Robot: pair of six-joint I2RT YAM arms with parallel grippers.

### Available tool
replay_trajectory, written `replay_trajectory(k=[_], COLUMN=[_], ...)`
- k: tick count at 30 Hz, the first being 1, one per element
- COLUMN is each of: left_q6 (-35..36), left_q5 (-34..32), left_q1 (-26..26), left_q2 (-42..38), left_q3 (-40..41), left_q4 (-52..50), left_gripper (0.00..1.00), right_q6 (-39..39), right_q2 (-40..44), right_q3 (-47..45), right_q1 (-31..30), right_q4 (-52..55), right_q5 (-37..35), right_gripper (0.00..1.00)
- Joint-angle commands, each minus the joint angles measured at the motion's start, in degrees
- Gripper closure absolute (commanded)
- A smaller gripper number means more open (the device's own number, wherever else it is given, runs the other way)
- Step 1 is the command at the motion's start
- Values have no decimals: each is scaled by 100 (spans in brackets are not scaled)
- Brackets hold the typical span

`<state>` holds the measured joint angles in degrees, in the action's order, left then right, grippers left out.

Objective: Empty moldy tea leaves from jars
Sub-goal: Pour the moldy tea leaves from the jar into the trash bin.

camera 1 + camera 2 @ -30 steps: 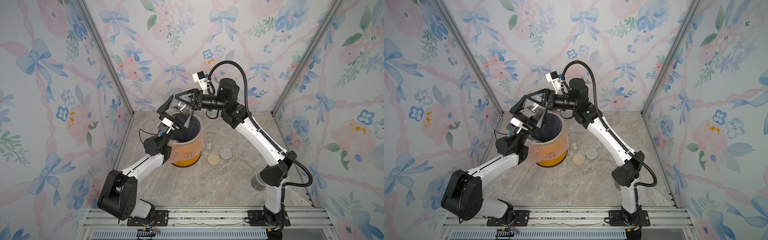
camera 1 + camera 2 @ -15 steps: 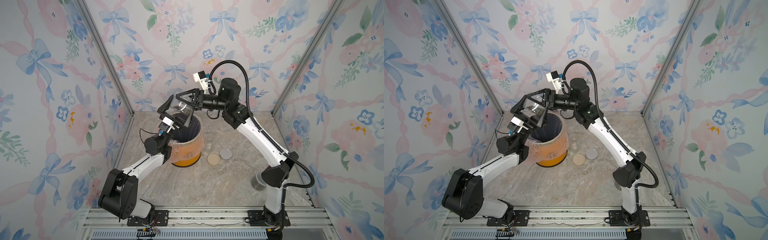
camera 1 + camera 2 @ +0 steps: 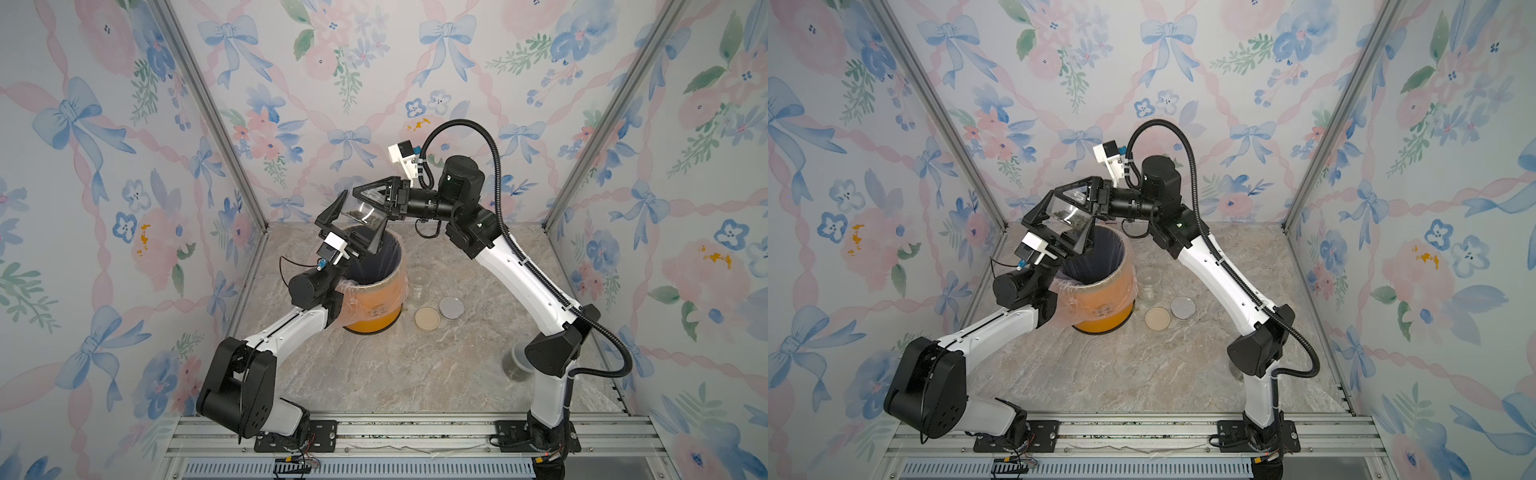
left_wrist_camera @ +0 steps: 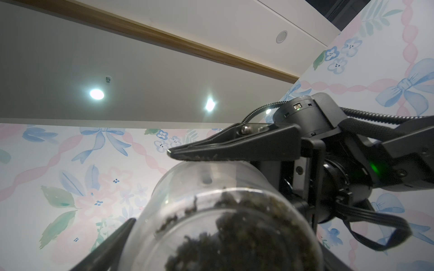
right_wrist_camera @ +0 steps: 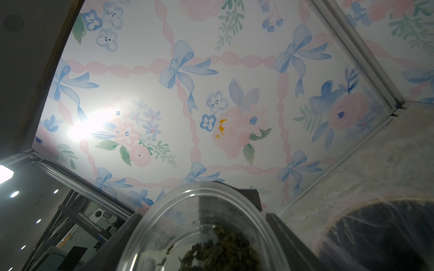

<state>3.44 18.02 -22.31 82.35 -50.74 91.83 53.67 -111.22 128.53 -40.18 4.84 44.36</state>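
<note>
A clear jar [image 3: 363, 210] lies tilted on its side in the air above the far rim of the orange bin [image 3: 374, 309]. Dark tea leaves [image 4: 234, 234] rest against its lower wall. My right gripper [image 5: 204, 234] reaches in from the right and is shut on the jar [image 3: 1069, 210], one finger on each side of it. Coming up from below, my left gripper [image 3: 364, 211] stands open, its fingers [image 4: 117, 239] straddling the jar's end. I cannot tell whether they touch the glass. The tea leaves [image 5: 223, 248] also show in the right wrist view.
An empty clear jar [image 3: 419, 282] stands right of the bin, with a beige lid [image 3: 427, 318] and a silver lid [image 3: 451, 307] flat on the table before it. Another jar [image 3: 515, 368] with dark contents stands half hidden behind the right arm's elbow. Patterned walls enclose three sides.
</note>
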Motion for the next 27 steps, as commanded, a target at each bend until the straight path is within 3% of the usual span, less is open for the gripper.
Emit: replay_trajectory(k=[1, 15, 22, 26, 27], left_q6=[-122, -186, -152, -117, -108], left_q5=[-27, 22, -62, -88, -88], left_q1=[51, 51, 51, 51, 50], left_q2=[54, -33, -98, -159, -171], left_q3=[-33, 54, 152, 192, 210], left_q4=[45, 54, 51, -15, -39], left_gripper=[5, 27, 34, 35, 36], right_q6=[82, 73, -100, -112, -104], right_q2=[223, 224, 276, 361, 396], right_q3=[-84, -142, -212, -408, -480], right_q1=[-25, 17, 37, 79, 101], right_q4=[-238, -246, -199, -367, -437], right_q5=[71, 72, 73, 73, 72], right_gripper=[44, 42, 11, 0, 2])
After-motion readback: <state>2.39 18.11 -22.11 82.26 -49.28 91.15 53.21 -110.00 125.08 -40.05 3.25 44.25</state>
